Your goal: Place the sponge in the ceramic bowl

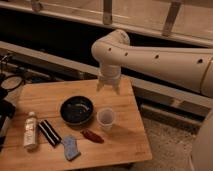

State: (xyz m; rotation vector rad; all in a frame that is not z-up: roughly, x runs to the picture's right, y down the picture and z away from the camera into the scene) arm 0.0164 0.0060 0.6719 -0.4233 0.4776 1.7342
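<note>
A blue sponge lies flat near the front edge of the wooden table. The dark ceramic bowl stands at the table's middle, up and slightly right of the sponge, and looks empty. My gripper hangs fingers-down from the white arm over the table's back edge, behind and to the right of the bowl and far from the sponge. Its fingers stand apart with nothing between them, so it is open.
A clear plastic cup stands just right of the bowl. A red object lies right of the sponge, and a black striped object and a pale bottle lie to its left. Dark equipment sits off the table's left side.
</note>
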